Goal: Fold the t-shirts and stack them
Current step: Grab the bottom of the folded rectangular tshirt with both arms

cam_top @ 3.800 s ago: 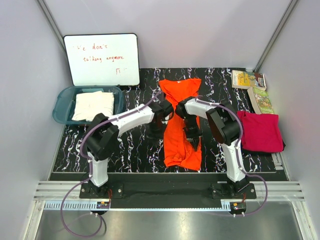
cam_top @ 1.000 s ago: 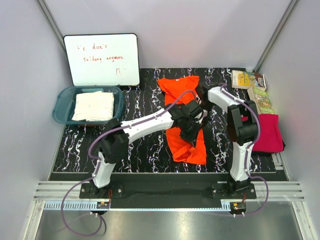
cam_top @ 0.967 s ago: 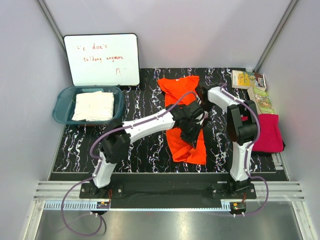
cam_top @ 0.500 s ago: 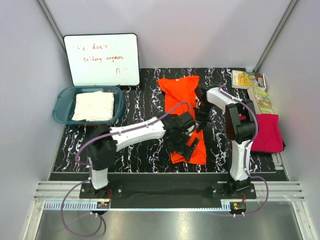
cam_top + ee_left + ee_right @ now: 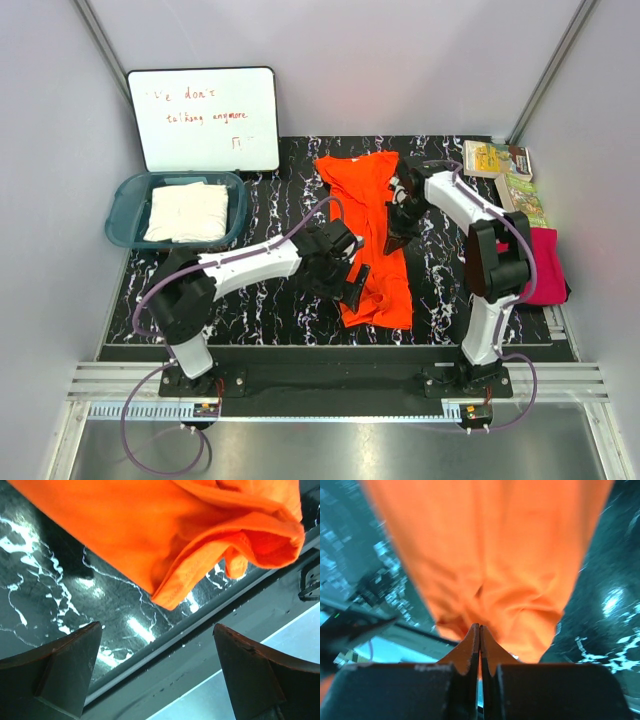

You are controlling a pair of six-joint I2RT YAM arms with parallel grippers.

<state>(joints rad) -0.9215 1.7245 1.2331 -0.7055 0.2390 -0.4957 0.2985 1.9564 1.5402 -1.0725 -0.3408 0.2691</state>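
The orange t-shirt [image 5: 372,235] lies as a long folded strip down the middle of the black marbled table; its doubled hem [image 5: 235,535] fills the top of the left wrist view. My left gripper [image 5: 352,286] [image 5: 157,680] hangs open by the hem's near-left corner, nothing between its fingers. My right gripper [image 5: 392,238] [image 5: 480,630] is shut at the strip's right edge, with orange cloth [image 5: 490,555] puckered at its tips. The magenta-pink t-shirt [image 5: 535,265] lies folded at the right. The cream-white t-shirt [image 5: 185,210] rests in the tub.
A teal tub [image 5: 120,215] stands at the back left, with a whiteboard [image 5: 205,118] behind it. Two booklets [image 5: 495,158] [image 5: 522,200] lie at the back right. The table's near edge and metal rail [image 5: 210,645] run just below the left gripper.
My left gripper let go of the orange shirt, opened wide and drew back left and nearer. My right gripper came from the shirt's near part to mid-strip and is shut.
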